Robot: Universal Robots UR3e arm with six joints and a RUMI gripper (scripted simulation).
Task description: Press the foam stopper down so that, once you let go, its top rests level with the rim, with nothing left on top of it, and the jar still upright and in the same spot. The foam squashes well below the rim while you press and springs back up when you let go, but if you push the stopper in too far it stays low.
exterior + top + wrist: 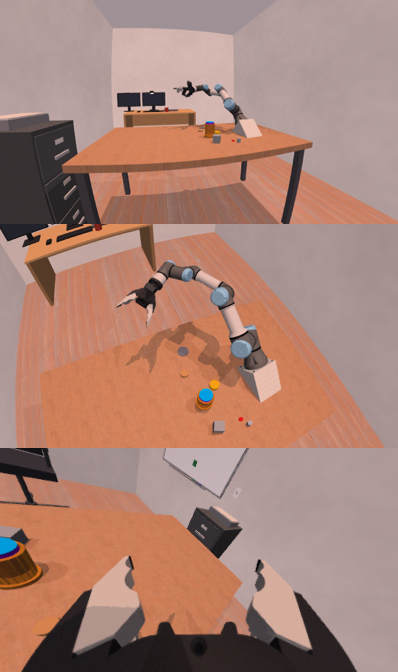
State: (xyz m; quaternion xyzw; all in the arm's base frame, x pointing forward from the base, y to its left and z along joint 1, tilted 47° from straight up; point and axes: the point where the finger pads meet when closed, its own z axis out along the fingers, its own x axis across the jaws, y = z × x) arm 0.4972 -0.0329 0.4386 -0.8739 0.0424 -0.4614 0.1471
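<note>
Hanging high in the upper left of the top view, the end effector has its jaws spread fully wide and holds nothing. The jar stands upright on the tabletop at lower centre, well apart from it, with the blue foam stopper protruding above the rim. The foam will likely feel soft and springy, so it wants a flat, centred push on its top face rather than a grip, gentle enough not to tip the probably light jar or seat the stopper too deep.
</note>
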